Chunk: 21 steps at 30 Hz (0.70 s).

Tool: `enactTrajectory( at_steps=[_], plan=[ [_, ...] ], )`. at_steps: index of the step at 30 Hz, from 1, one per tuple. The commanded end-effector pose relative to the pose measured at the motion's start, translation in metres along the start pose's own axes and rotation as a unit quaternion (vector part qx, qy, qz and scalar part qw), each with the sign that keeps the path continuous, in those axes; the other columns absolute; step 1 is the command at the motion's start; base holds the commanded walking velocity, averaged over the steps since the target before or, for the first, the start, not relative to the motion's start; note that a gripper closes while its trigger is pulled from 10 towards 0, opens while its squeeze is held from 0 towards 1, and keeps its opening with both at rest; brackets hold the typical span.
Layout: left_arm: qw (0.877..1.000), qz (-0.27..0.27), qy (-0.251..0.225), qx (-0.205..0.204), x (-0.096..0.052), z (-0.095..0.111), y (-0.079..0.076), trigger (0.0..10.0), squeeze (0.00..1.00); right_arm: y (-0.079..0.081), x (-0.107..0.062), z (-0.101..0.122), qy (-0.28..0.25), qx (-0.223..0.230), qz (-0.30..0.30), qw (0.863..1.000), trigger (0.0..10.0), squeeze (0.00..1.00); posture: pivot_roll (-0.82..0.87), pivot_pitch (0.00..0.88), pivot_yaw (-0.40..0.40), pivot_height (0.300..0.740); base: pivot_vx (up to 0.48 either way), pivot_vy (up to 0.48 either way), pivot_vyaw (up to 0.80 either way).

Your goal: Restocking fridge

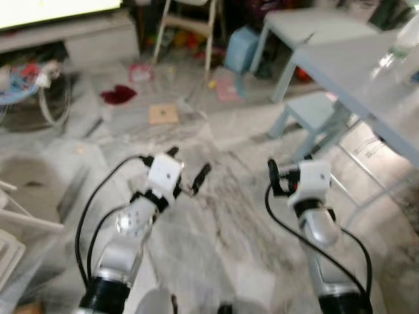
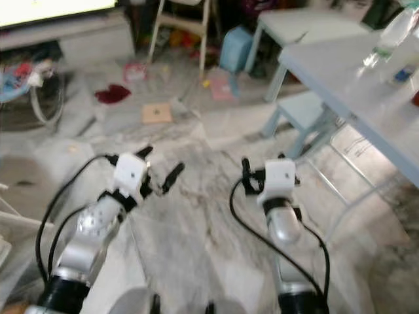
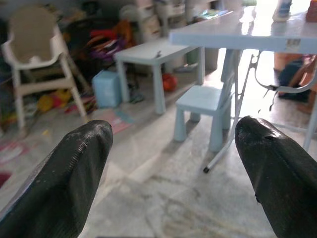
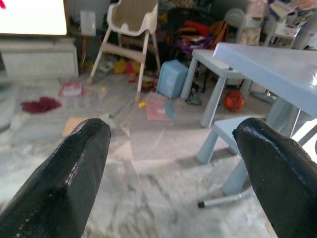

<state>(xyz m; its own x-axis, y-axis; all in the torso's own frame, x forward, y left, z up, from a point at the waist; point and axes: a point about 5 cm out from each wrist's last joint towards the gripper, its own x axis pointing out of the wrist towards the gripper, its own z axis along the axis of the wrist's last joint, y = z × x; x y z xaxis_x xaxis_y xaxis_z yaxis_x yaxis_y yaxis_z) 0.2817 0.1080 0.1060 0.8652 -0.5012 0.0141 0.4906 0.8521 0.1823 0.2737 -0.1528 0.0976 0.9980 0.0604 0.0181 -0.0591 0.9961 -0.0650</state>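
Both my arms are held out over a marble floor (image 1: 229, 216) in a cluttered living room. My left gripper (image 1: 188, 163) is open with nothing between its black fingers (image 3: 84, 148). My right gripper (image 1: 288, 171) is open and empty too, and its wrist view looks past its fingers (image 4: 267, 158) at the room. A clear plastic bottle (image 2: 386, 36) stands on the large grey-blue table (image 1: 353, 72) at the far right, ahead of the right gripper.
A small blue table (image 1: 314, 26) and a blue stool (image 1: 314, 108) stand ahead to the right. A high chair (image 4: 129, 29), a TV stand (image 1: 65, 36), a red cloth (image 1: 118, 95), a cardboard piece (image 1: 163, 114) and toys lie ahead.
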Motion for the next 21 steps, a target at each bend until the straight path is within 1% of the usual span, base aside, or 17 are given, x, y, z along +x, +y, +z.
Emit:
enactTrajectory(
  at_steps=[1, 7, 14, 21],
  plan=[
    [1.0, -0.004, 0.011, -0.005, 0.0007, -0.0045, 0.0003, 10.0, 0.0, 0.0042, -0.0012, -0.0004, 0.002, 0.001, 0.004, 1.0, 10.0, 0.0, 0.01, 0.081, -0.043, 0.74, 0.48, 0.0, -0.8],
    [1.0, 0.0, 0.011, -0.007, 0.0053, -0.0047, 0.002, 10.0, 0.0, 0.0022, -0.0001, 0.001, -0.001, 0.004, 0.004, 1.0, 10.0, 0.0, 0.0, 0.081, -0.045, 0.74, 0.48, 0.0, -0.8],
    [1.0, 0.002, 0.013, -0.006, 0.0054, -0.0054, 0.0023, 10.0, 0.0, 0.004, 0.0008, 0.0019, -0.002, 0.007, 0.005, 1.0, 10.0, 0.0, 0.0, 0.082, -0.047, 0.74, 0.48, 0.0, -0.8],
    [1.0, -0.002, 0.004, -0.008, 0.0093, -0.0006, -0.0034, 10.0, 0.0, 0.0052, 0.002, 0.0088, -0.017, 0.01, 0.009, 1.0, 10.0, 0.0, 0.0, 0.087, -0.048, 0.74, 0.472, 0.0, -0.78]
  ],
)
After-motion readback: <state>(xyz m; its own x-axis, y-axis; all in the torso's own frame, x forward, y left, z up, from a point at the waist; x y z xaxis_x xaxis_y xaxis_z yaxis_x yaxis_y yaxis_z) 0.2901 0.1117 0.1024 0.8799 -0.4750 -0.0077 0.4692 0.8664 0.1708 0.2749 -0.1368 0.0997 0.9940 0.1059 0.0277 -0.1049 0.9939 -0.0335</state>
